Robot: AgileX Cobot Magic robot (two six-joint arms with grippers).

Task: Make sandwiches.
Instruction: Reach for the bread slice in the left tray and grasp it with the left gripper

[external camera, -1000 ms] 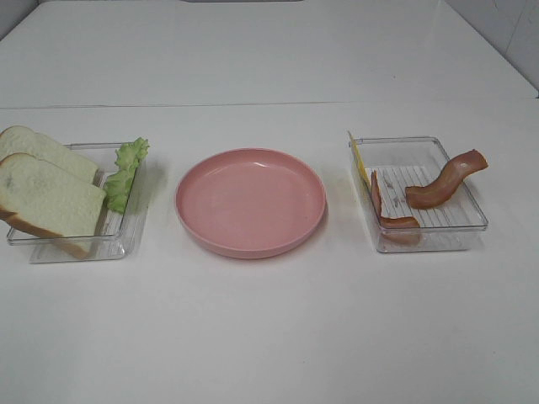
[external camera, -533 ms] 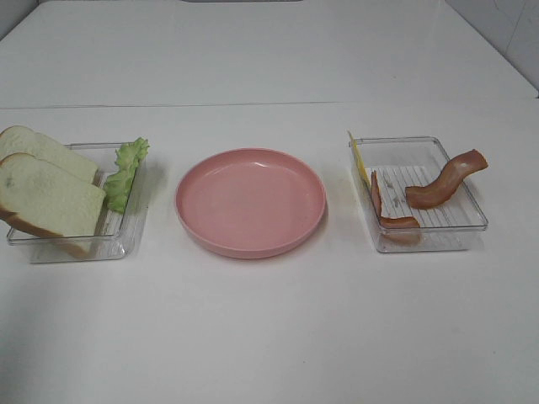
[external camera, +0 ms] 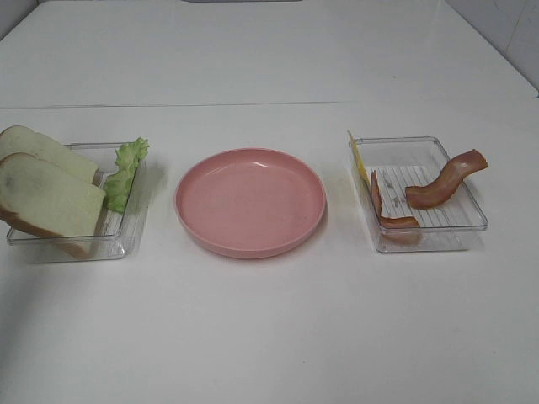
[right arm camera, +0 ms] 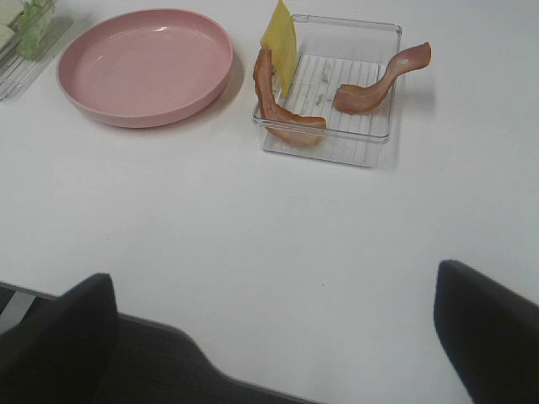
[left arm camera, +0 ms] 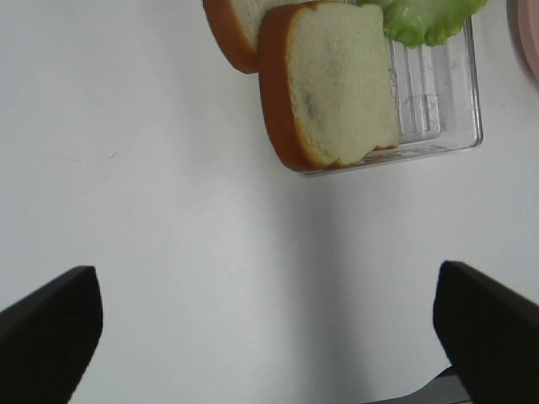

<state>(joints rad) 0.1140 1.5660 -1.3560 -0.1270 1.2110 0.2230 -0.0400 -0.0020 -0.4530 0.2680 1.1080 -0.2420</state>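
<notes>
Nothing stacked yet. Bread slices point(external camera: 50, 202) lean in the left clear tray point(external camera: 118, 244) beside the lettuce point(external camera: 126, 172). Bacon strips point(external camera: 442, 181) and the cheese square point(external camera: 360, 160) sit in the right clear tray point(external camera: 429, 240).

Bread is probably light, soft and crushable, so pinch across the crusts. Bacon looks floppy; one strip overhangs the tray wall, an easy grab. Cheese is thin and upright against the wall, which is awkward.

Left gripper point(left arm camera: 269, 337) and right gripper point(right arm camera: 274, 337) are both spread wide, holding nothing. The pink plate point(external camera: 253, 202) sits between the trays, with open table in front.
</notes>
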